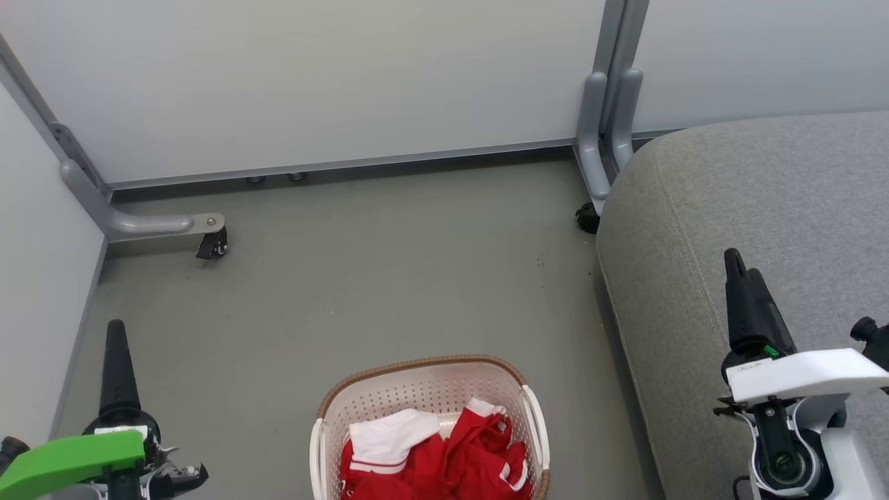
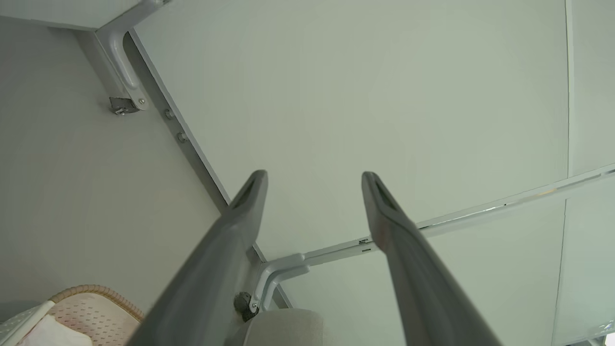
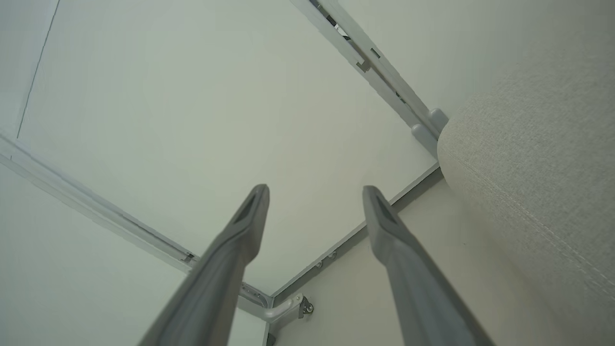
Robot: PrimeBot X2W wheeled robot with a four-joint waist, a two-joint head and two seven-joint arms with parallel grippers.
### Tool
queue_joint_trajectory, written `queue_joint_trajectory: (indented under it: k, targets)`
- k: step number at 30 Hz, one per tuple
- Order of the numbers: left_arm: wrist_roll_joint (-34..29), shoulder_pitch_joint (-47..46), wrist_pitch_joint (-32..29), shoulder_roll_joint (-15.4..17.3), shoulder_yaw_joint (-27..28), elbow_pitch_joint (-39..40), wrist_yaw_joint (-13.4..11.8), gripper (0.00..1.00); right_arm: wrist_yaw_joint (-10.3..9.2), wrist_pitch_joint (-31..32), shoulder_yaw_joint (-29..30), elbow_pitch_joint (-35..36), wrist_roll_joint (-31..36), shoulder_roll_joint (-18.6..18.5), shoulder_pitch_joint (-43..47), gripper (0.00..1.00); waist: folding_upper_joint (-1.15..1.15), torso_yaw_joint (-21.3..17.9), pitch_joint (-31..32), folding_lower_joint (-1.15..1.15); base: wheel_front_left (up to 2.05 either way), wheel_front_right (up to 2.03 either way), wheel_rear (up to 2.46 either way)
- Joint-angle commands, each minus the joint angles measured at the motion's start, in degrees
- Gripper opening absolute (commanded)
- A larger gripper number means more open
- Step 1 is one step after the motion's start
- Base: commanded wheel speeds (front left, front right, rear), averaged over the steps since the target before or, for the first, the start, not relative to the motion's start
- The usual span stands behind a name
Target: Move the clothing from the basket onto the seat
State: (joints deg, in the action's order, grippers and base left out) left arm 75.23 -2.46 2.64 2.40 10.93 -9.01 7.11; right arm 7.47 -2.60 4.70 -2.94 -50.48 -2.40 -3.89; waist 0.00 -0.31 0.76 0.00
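Note:
The cream perforated basket (image 1: 424,392) with a brown rim stands on the floor at the bottom centre of the head view, and its corner (image 2: 86,307) shows at the left wrist view's lower left. Red clothing (image 1: 472,455) with white panels lies crumpled inside it. The grey fabric seat (image 1: 764,229) spreads over the right side, with its rounded edge (image 3: 538,192) in the right wrist view. My left gripper (image 1: 114,330) hangs over the floor left of the basket; its fingers (image 2: 250,197) stand apart, open and empty. My right gripper (image 1: 740,260) hovers above the seat, open and empty, fingers (image 3: 254,206) spread.
Pale partition panels (image 1: 312,76) wall off the back and left. Their grey metal feet carry castors (image 1: 212,244) on the floor at the back left and beside the seat's corner (image 1: 587,217). Grey floor (image 1: 389,278) lies between the basket and the panels.

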Motion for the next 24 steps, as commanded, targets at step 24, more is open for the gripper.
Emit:
queue_joint_trajectory:
  k: [24]
  targets:
    - [-37.60, 2.54, 4.67, 0.45, -11.93, 11.26, -7.42, 1.00, 0.02, -4.75, -8.14, 4.47, 28.08, -3.47, -0.03, 1.00, 0.00, -0.12, 0.81, 0.00, 0.00, 0.00, 0.00]
